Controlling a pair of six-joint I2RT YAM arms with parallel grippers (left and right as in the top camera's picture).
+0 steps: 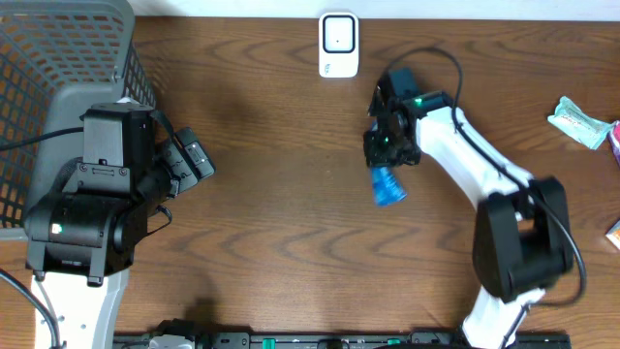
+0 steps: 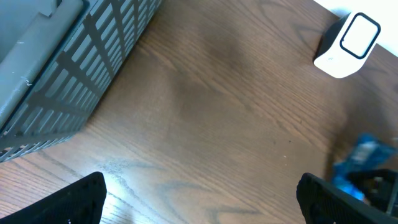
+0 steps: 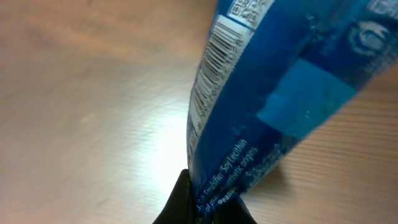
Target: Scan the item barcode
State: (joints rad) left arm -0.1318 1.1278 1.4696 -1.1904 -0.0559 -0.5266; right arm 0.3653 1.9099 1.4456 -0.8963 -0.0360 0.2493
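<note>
While the left hand (image 1: 197, 163) hangs over the wooden bench (image 1: 271, 242) with its two fingers (image 2: 68, 199) spread as wide as they go and nothing between them, a grey mesh basket (image 1: 58, 48) stands ahead of it and to its left. Only bare wood lies under its open span. Ahead of that hand and off to its right, a small white scanner (image 1: 338, 45) sits at the far edge of the bench, well apart from it.

Farther right, the right hand (image 1: 389, 155) is closed tight on a blue packet (image 1: 388, 185). It pinches the packet by one end, so the rest sticks out beyond the fingertips. The scanner lies ahead of this hand, near it but not touching. In the right wrist view a white barcode panel (image 3: 214, 62) runs along the packet's left edge, with a small square code (image 3: 249, 9) past it at the end farthest from the hand. Whether that far end touches the bench cannot be told. Well off to the right of this hand, a pale teal wrapper (image 1: 579, 121) lies near the bench's edge.
</note>
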